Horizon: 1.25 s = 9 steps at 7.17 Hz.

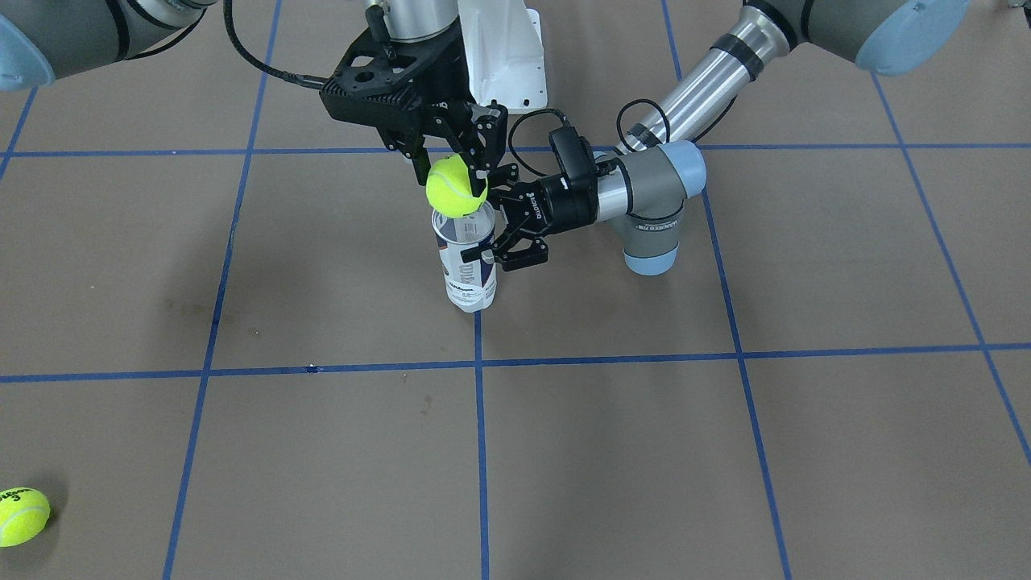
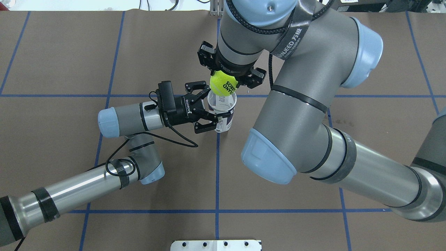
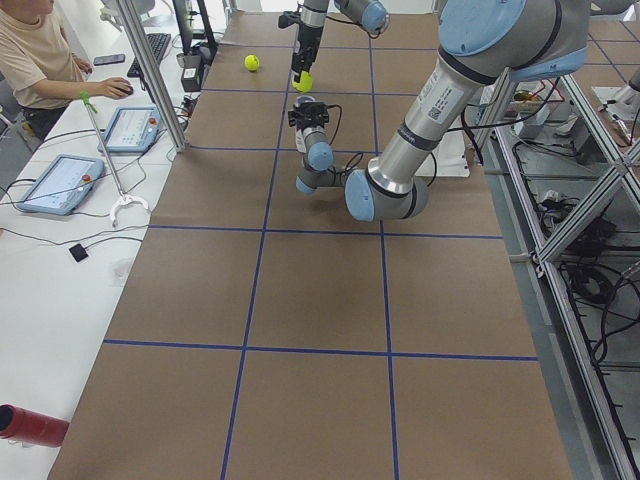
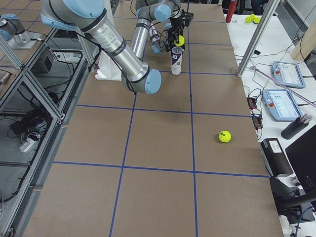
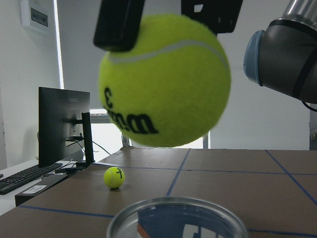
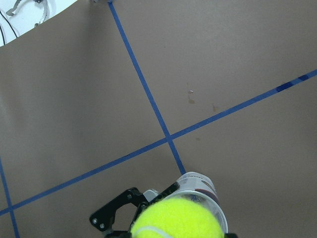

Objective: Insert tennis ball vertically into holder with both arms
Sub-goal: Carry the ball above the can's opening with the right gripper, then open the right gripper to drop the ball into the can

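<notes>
Filling the upper middle of the left wrist view, the tennis ball (image 5: 166, 82) hangs pinched in the right jaws, whose black fingers (image 5: 119, 25) press on its upper half from either side. Under it, across a clear gap, the metal rim of the holder (image 5: 177, 218) shows at the bottom edge. The overhead view hides that gap: from above the ball simply overlaps the far side of the mouth.

The front-facing view shows the holder standing upright on the counter (image 1: 725, 451), its foot at a blue tape line (image 1: 480, 419). The left jaws reach level from the side, spread to the holder's width and set around its upper part. In the overhead view the left arm (image 2: 139, 116) runs low, while the right arm (image 2: 306, 115) arches over with its wrist pointing down.

The right wrist view looks out across the counter, with the ball and the holder's mouth at the bottom. A second ball (image 1: 22, 515) lies well apart near the counter's edge, caught by the front-facing, side and left wrist views.
</notes>
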Tool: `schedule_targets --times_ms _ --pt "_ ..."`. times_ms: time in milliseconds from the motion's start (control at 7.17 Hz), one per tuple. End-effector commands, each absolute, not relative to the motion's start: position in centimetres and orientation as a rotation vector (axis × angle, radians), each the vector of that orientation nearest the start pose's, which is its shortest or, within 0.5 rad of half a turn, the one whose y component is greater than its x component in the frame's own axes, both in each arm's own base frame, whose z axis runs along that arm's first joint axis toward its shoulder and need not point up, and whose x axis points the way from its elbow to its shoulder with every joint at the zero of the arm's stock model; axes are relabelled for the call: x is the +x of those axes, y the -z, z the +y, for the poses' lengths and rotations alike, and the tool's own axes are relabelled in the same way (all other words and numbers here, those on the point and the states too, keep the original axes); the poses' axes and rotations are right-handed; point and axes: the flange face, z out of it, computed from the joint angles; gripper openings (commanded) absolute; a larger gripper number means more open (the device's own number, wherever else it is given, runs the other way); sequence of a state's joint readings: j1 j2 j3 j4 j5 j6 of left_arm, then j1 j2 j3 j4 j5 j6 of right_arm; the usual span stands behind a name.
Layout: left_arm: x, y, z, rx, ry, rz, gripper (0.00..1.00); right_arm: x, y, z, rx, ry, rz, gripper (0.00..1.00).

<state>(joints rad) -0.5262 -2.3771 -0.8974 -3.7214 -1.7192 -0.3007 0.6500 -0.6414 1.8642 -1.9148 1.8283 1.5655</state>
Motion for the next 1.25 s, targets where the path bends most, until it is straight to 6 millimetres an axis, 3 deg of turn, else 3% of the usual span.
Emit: schedule_targets --times_ms 0,697,1115 --pt "54.95 -26.54 -45.78 1.779 -0.536 1.509 0.81 -42.42 -3.25 -45.43 0.068 -0.48 -0.911 0.99" --pt "54.96 -26.44 -45.79 1.78 -0.535 1.51 0.81 -42.08 -3.13 -45.32 0.075 -0.45 -0.907 0.99" --pt "54.83 -26.36 -45.95 1.785 -0.509 1.504 0.98 -41.52 -3.67 -45.94 0.087 -0.438 -0.883 0.99"
